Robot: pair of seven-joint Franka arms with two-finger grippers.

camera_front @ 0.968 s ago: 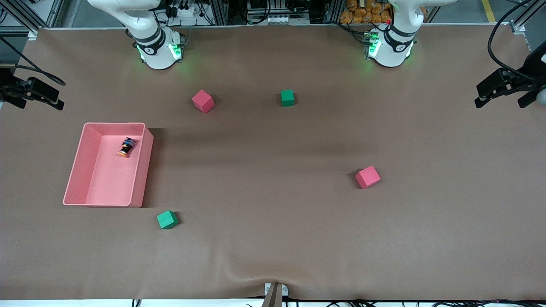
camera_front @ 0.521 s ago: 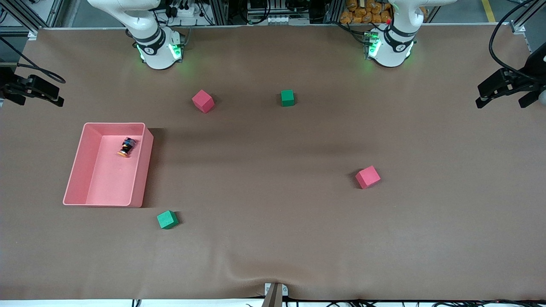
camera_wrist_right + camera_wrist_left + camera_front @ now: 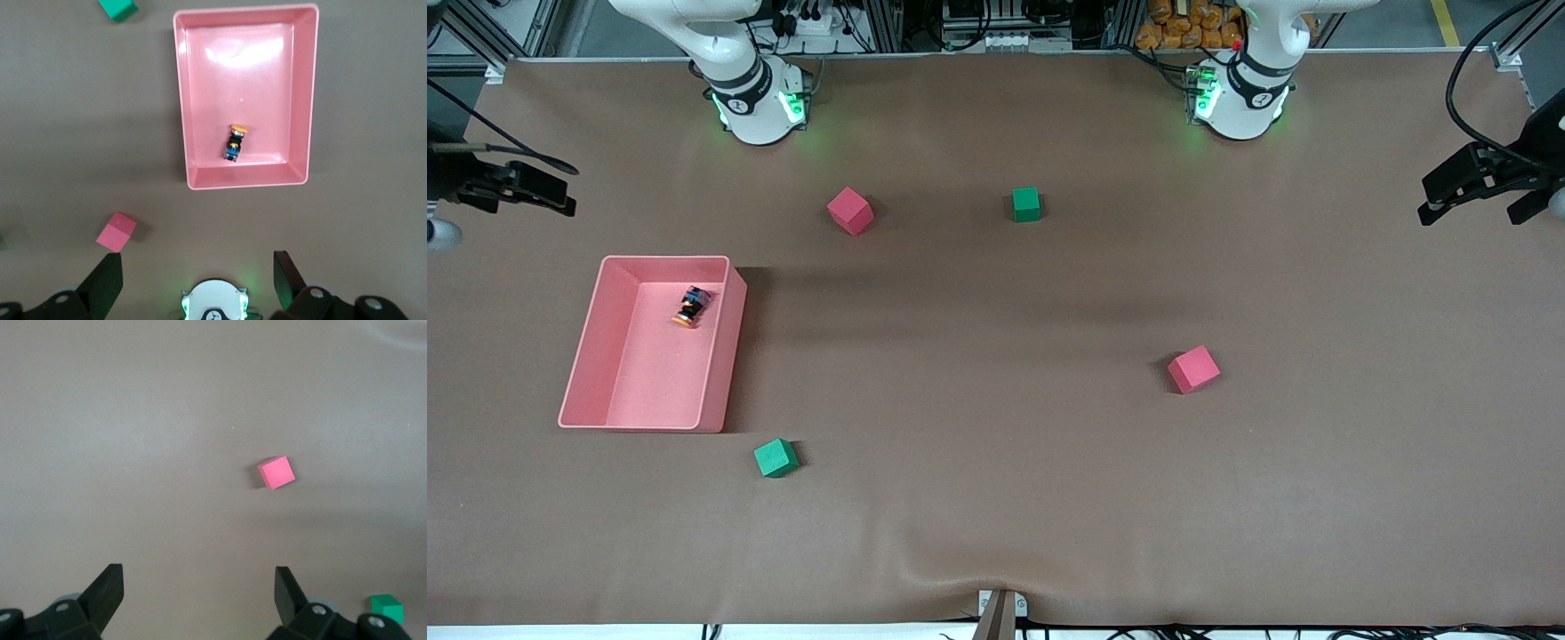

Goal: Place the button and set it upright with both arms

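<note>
The button (image 3: 691, 306) lies on its side in a pink tray (image 3: 665, 260), near the tray's end closest to the robots, its orange cap pointing toward the front camera. The right wrist view shows it too (image 3: 234, 143), inside the tray (image 3: 181, 100). My right gripper (image 3: 560, 200) is open and empty, held high over the table's edge at the right arm's end, beside the tray; its fingers (image 3: 107, 280) stand wide apart. My left gripper (image 3: 1427, 203) is open and empty, high over the left arm's end of the table; its fingers (image 3: 107, 590) are wide apart.
A red cube (image 3: 849, 211) and a green cube (image 3: 1026, 204) lie near the robots' bases. Another red cube (image 3: 1193, 369) lies toward the left arm's end, also in the left wrist view (image 3: 277, 472). A green cube (image 3: 775, 458) lies nearer the front camera than the tray.
My right gripper has shifted slightly inward over the table toward the tray. The left gripper, the button and the cubes have not moved.
</note>
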